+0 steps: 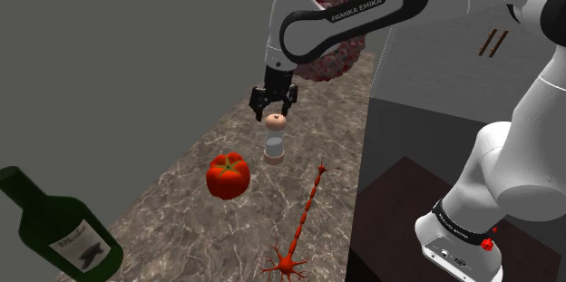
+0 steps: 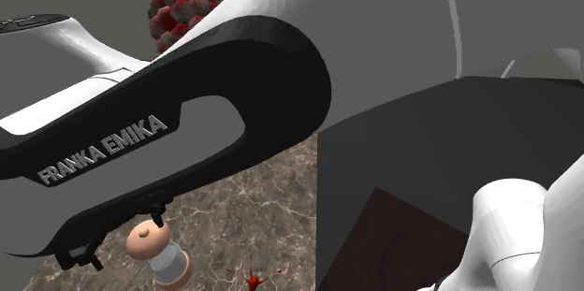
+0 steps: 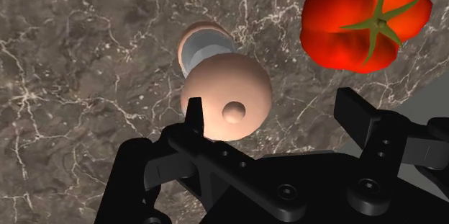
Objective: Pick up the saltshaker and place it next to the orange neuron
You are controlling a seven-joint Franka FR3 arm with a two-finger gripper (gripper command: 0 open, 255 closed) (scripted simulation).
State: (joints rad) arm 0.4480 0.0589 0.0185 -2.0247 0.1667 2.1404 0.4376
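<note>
One saltshaker (image 1: 275, 141) just beneath spread claw (image 1: 275, 111)

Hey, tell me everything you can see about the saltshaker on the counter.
The saltshaker is small, with a rounded pinkish-tan cap that has a little knob on top, above a pale grey-white cylindrical body. It stands upright on the dark marbled countertop. The open gripper hangs right above its cap, fingers apart, not clasping it. A red tomato sits apart from it, toward the shoulder view's left.
</note>
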